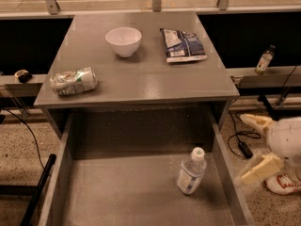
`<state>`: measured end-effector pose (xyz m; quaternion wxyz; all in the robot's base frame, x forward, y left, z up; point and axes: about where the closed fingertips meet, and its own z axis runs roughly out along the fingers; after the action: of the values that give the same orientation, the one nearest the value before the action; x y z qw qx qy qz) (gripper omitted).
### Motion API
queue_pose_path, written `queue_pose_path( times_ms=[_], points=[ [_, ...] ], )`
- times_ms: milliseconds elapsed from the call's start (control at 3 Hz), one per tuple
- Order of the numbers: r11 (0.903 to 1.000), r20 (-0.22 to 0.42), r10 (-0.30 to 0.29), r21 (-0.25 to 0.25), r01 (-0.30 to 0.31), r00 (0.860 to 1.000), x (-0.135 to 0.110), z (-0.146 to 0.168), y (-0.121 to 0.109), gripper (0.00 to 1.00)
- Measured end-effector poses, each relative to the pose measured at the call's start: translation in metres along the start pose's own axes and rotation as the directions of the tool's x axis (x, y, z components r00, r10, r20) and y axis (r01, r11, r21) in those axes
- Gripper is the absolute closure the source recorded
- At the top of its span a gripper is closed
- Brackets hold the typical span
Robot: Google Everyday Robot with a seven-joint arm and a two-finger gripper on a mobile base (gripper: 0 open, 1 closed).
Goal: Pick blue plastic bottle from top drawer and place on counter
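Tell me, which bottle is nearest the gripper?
The white-capped blue plastic bottle in the top drawer; the gripper hangs beside it. The dark-capped bottle stands farther.

Speckled grey counter and top drawer, white-capped clear blue plastic bottle, cream hand right of drawer
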<state>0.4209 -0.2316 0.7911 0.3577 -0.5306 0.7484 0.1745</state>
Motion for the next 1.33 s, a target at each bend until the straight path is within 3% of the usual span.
queue_pose_path(
  times_ms=[333, 667, 1000, 1333],
  points=[
    [0.9997, 0.236, 0.0, -0.024, 0.006, 0.972, -0.001, 0.021, 0.016, 0.0],
    [0.9976, 0.364, -0.052, -0.024, 0.065, 0.93, -0.009, 0.031, 0.028, 0.0],
    [0.9929, 0.422, -0.093, -0.029, 0.116, 0.902, -0.022, 0.04, 0.042, 0.0],
    [0.9904, 0.345, -0.074, -0.084, 0.11, 0.936, -0.025, 0.075, 0.057, 0.0]
  ],
)
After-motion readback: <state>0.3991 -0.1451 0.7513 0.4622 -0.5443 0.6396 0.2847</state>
